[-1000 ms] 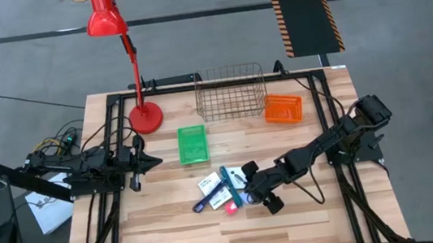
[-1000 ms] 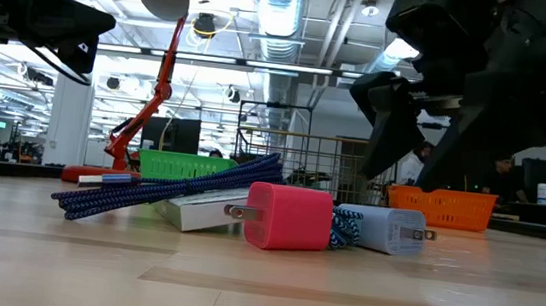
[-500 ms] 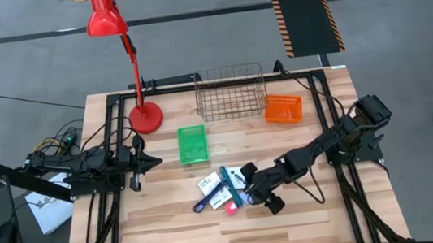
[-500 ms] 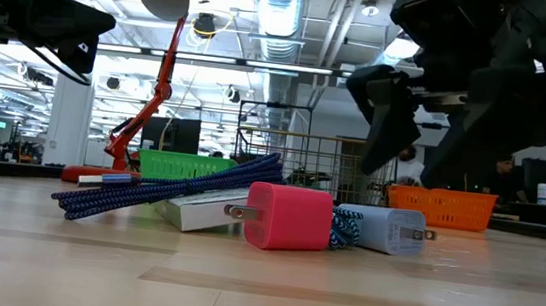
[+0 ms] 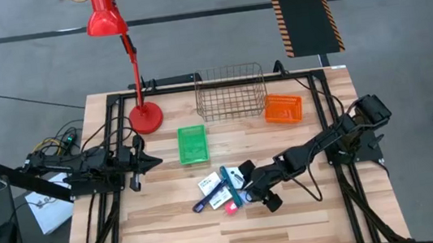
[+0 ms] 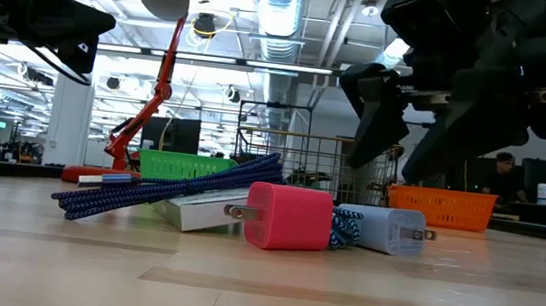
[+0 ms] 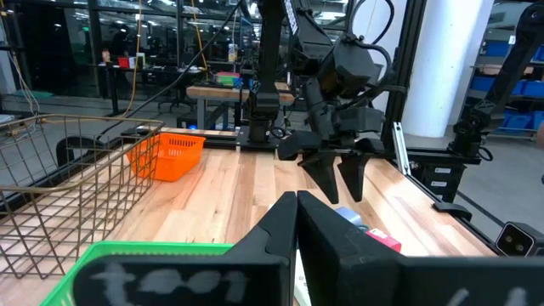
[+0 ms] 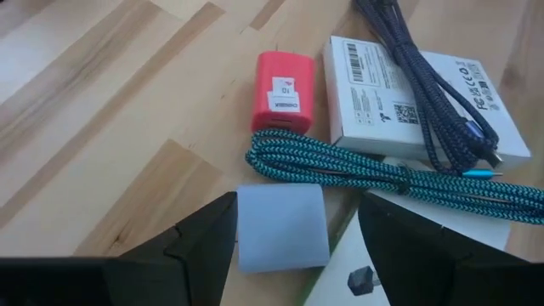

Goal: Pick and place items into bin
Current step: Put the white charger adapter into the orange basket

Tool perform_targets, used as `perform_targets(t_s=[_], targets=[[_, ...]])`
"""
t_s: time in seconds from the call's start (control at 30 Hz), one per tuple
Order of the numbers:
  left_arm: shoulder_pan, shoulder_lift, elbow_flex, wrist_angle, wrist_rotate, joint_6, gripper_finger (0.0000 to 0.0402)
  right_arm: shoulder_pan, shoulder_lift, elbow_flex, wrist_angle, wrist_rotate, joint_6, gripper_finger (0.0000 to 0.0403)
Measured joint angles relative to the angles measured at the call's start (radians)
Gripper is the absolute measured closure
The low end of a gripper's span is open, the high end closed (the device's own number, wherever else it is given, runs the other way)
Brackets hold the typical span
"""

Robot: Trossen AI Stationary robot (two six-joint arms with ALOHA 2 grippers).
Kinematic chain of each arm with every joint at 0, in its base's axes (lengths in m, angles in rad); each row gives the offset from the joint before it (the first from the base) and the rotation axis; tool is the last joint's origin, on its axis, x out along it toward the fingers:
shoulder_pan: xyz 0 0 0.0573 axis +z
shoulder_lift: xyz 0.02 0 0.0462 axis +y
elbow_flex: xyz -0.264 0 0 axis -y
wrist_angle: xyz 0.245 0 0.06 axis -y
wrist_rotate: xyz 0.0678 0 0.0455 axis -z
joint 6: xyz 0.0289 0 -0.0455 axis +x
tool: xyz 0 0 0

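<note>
Items: small cluster near the middle of the bench [image 5: 172, 233], well apart from the bins at the far edge.
Pale blue charger [image 8: 281, 228]: a small rigid block with prongs, lying between the right claw's fingers and not touched by them; probably light and smooth-sided, best taken across its two flat faces.
Pink-red charger [image 8: 283, 93]: same boxy kind, just beside the white box [image 8: 425, 98]; likely easy to pinch across the body.
Teal braided cable [image 8: 382, 174]: soft and limp, draped between the chargers and the box; would sag and trail, so a hold at the bunched middle seems wisest.
Dark blue braided cable [image 8: 425, 93]: lies over the white box; floppy too.
Right claw [image 8: 297, 229]: fingers spread wide, hovering just above the pale blue charger, holding nothing.
Left claw [image 7: 296, 223]: fingers pressed together, empty, waiting at the bench's left side.
Bins: wire basket [image 5: 230, 92], orange bin [image 5: 283, 108], green bin [image 5: 193, 144].
</note>
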Motion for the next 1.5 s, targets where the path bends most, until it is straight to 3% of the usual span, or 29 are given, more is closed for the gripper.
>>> perform_targets(t_s=[0.53, 1.1, 1.33, 1.5], targets=[[0.000, 0.013, 0.000, -0.001, 0.000, 0.000, 0.0401, -0.021, 0.137, 0.066, 0.037, -0.108, -0.010, 0.0163], [0.000, 0.020, 0.000, 0.000, 0.000, 0.000, 0.0401, -0.032, 0.136, 0.077, 0.013, -0.098, -0.041, 0.0163], [0.000, 0.020, 0.000, 0.000, 0.000, 0.000, 0.0401, -0.008, 0.076, 0.076, -0.014, -0.001, -0.072, 0.0163], [0.000, 0.020, 0.000, 0.000, 0.000, 0.000, 0.0401, -0.011, 0.072, 0.076, -0.037, -0.004, -0.064, 0.0163]])
